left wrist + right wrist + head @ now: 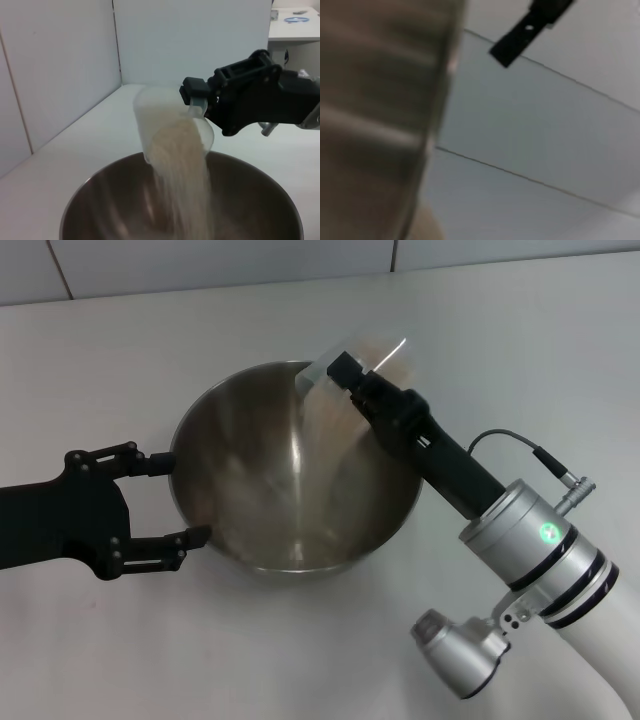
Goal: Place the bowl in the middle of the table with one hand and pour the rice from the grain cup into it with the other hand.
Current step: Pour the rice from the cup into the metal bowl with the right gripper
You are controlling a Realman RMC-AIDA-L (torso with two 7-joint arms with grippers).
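Note:
The steel bowl (250, 455) stands on the white table (120, 350). My right gripper (350, 375) is shut on the clear grain cup (350, 352), tipped mouth-down over the bowl's far rim. Rice (322, 420) streams from the cup into the bowl. The left wrist view shows the tipped cup (150, 112), the falling rice (185, 175), the right gripper (200, 95) and the bowl (260, 200) below. My left gripper (180, 498) is open at the bowl's left rim, its fingertips (195, 535) next to the outer wall. The right wrist view shows a blurred close bowl wall, a black gripper finger and the tiled wall.
A tiled wall (220, 260) runs behind the table's far edge. Bare tabletop lies in front of the bowl and at the back right. My right arm's wrist and cable (540, 540) hang over the table's right front.

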